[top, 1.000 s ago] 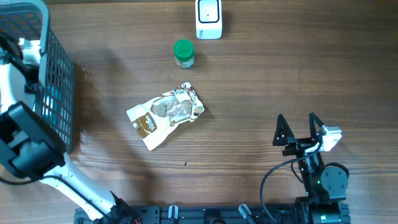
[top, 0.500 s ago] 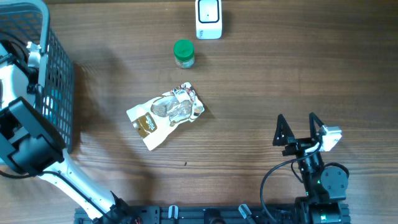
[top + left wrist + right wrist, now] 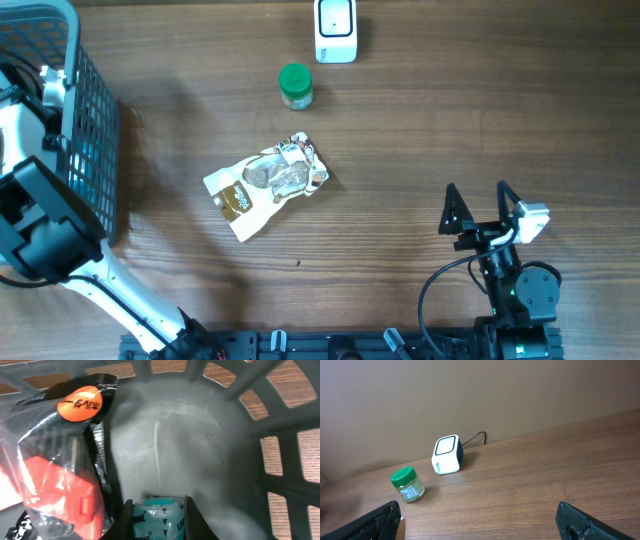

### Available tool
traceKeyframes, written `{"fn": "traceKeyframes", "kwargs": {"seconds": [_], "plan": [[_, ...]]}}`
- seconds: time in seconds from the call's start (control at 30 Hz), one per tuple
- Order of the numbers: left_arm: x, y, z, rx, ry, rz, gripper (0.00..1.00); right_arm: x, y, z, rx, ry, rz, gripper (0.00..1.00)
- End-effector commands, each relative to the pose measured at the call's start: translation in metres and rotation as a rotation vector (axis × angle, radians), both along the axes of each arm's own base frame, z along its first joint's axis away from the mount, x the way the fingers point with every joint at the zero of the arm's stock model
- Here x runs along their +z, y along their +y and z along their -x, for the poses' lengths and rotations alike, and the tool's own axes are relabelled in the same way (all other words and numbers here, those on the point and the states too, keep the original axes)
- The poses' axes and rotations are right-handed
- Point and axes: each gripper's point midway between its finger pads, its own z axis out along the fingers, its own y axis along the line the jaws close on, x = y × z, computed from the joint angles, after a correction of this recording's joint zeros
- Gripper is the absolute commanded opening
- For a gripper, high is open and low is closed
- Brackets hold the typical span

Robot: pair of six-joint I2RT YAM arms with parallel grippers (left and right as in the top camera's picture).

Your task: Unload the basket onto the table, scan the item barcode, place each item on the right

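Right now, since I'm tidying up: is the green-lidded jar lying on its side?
No, the green-lidded jar stands upright, lid on top.

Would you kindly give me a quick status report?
Left gripper shut on teal item inside basket. Right gripper open, empty. Bagged packet beside the item.

Left end effector [image 3: 159,512] pinched narrow; right end effector [image 3: 477,190] spread wide.
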Motion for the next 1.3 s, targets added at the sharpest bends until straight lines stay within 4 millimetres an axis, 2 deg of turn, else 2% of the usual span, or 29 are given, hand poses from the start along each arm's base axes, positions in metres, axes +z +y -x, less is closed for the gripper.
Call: {"fn": "traceKeyframes", "kwargs": {"seconds": [0.0, 0.2, 0.33, 0.37, 0.43, 0.5, 0.53, 0.57, 0.63, 0.8, 0.87, 0.93, 1.0, 1.27], "plan": [[0.039, 0.010, -0.003, 0.059, -0.063, -0.050, 0.11, 0.002, -0.002, 0.000, -0.011, -0.012, 0.016, 1.00], [0.083, 0.011, -0.004, 0.083, -0.142, -0.084, 0.12, 0.002, -0.002, 0.000, -0.011, -0.012, 0.016, 1.00], [0.088, 0.012, -0.002, 0.095, -0.145, -0.090, 0.14, 0.002, -0.002, 0.000, -0.011, -0.012, 0.016, 1.00], [0.088, 0.012, -0.002, 0.107, -0.147, -0.082, 0.19, 0.002, -0.002, 0.000, -0.011, -0.012, 0.016, 1.00], [0.087, 0.010, -0.002, 0.129, -0.149, -0.063, 0.55, 0.002, -0.002, 0.000, -0.011, -0.012, 0.016, 1.00], [0.086, 0.009, -0.001, 0.129, -0.141, -0.058, 0.77, 0.002, -0.002, 0.000, -0.011, -0.012, 0.016, 1.00], [0.085, 0.009, -0.001, 0.129, -0.138, -0.057, 0.92, 0.002, -0.002, 0.000, -0.011, -0.012, 0.016, 1.00], [0.083, 0.008, -0.001, 0.121, -0.137, -0.050, 1.00, 0.002, -0.002, 0.000, -0.011, -0.012, 0.016, 1.00], [0.078, 0.003, -0.003, 0.108, -0.137, -0.019, 1.00, 0.002, -0.002, 0.000, -0.011, -0.012, 0.017, 1.00], [0.034, -0.005, -0.005, 0.056, -0.069, 0.036, 0.99, 0.002, -0.002, 0.000, -0.011, -0.012, 0.016, 1.00], [0.017, -0.008, -0.004, 0.045, -0.039, 0.051, 0.96, 0.002, -0.002, 0.000, -0.011, -0.012, 0.016, 1.00], [-0.001, -0.011, -0.004, 0.037, -0.008, 0.068, 0.87, 0.002, -0.002, 0.000, -0.011, -0.012, 0.016, 1.00], [-0.009, -0.013, -0.004, 0.015, 0.005, 0.067, 0.80, 0.002, -0.002, 0.000, -0.011, -0.012, 0.016, 1.00], [-0.008, -0.011, -0.007, 0.012, -0.007, 0.059, 0.60, 0.002, -0.002, 0.000, -0.011, -0.012, 0.016, 1.00]]}}
